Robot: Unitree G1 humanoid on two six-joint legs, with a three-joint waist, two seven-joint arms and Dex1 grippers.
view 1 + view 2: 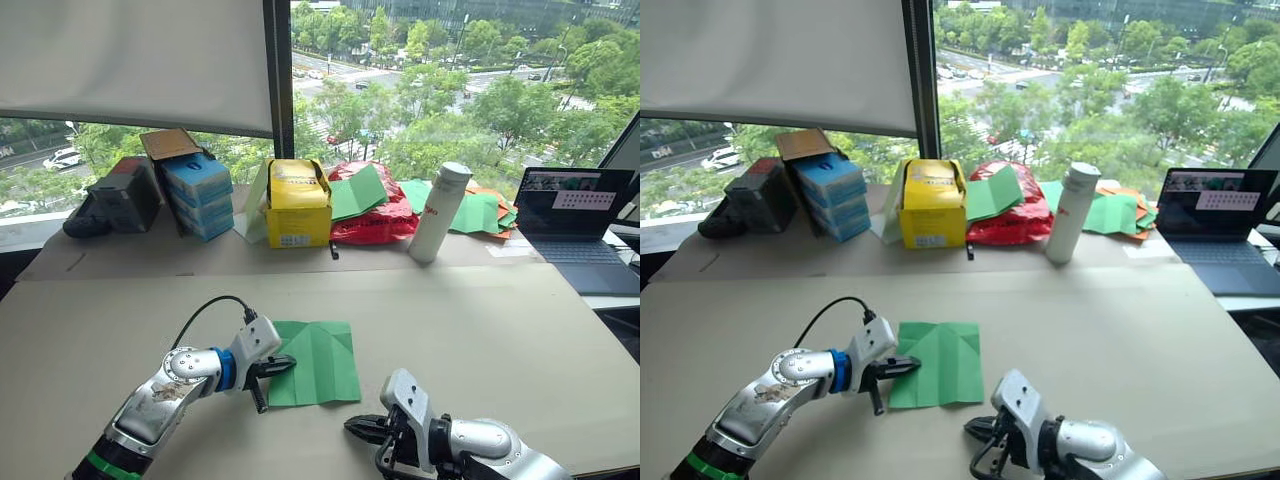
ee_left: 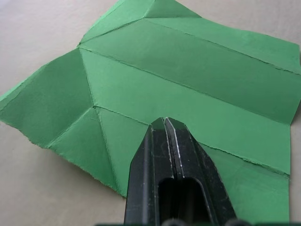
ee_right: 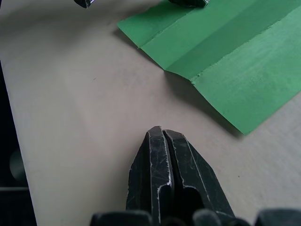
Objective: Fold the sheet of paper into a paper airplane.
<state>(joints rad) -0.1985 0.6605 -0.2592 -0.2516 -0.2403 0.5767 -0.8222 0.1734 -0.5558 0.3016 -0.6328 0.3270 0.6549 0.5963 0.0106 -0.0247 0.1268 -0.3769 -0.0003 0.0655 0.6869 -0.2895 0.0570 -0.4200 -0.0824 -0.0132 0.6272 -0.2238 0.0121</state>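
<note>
The sheet of paper [image 1: 318, 362] is bright green and lies unfolded on the beige table [image 1: 500, 330], crossed by several crease lines. My left gripper [image 1: 290, 362] is shut, and its tip rests over the sheet's left edge; in the left wrist view the closed fingers [image 2: 164, 141] lie on top of the green paper [image 2: 188, 80] without pinching it. Just off the sheet's near right corner, my right gripper [image 1: 352, 426] is shut with nothing in it. In the right wrist view it [image 3: 160, 132] sits over bare table, a short way from the paper's edge [image 3: 225, 70].
Along the back of the table stand a black case [image 1: 112, 200], stacked blue boxes [image 1: 198, 192], a yellow box [image 1: 298, 203], a red plastic bag [image 1: 375, 215], a white bottle [image 1: 440, 212], a heap of green and orange sheets [image 1: 480, 212] and a laptop [image 1: 578, 225].
</note>
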